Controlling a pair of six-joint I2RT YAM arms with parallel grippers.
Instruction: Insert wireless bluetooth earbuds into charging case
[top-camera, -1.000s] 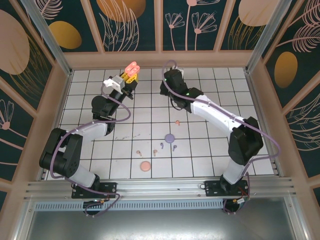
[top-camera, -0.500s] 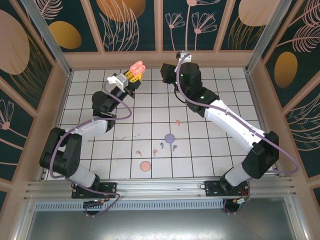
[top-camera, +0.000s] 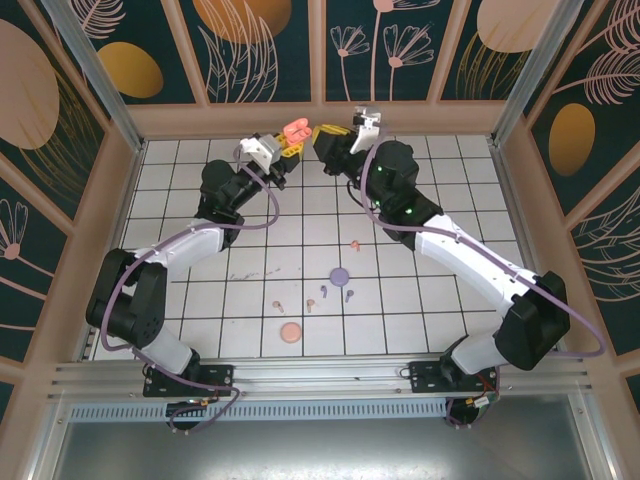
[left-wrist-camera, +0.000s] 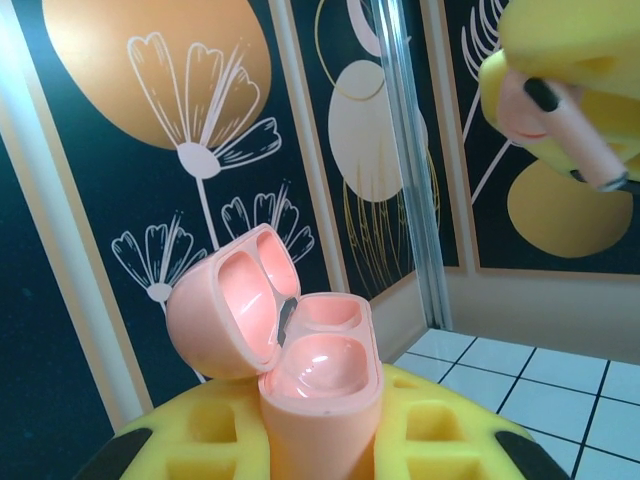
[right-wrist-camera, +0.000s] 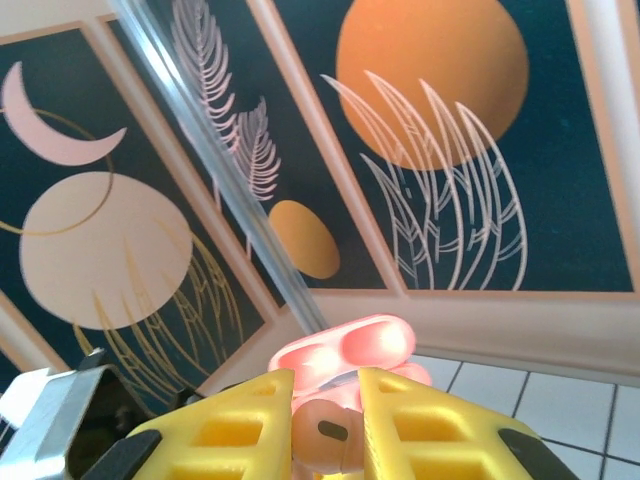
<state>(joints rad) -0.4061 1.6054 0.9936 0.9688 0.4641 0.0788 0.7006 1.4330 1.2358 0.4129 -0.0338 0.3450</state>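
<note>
pink case (left-wrist-camera: 320, 370): upright, lid swung open, both wells empty, raised off the tiles (top-camera: 420, 310). pink earbud (left-wrist-camera: 575, 135): aloft just beside it, stem tilted down. on tiles: pinkish earbud (top-camera: 355, 244), salmon earbuds (top-camera: 279, 303) (top-camera: 310, 305), purple earbuds (top-camera: 322, 292) (top-camera: 349, 294), purple case (top-camera: 340, 274), salmon case (top-camera: 291, 332).

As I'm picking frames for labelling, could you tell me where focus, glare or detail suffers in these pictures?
Left wrist view: the pink case is sharp, with glossy highlights in its cups; the earbud at top right is blurred. Right wrist view: the wall pattern is crisp, the yellow fingers soft. Top view: evenly lit, but the loose earbuds are tiny.
</note>
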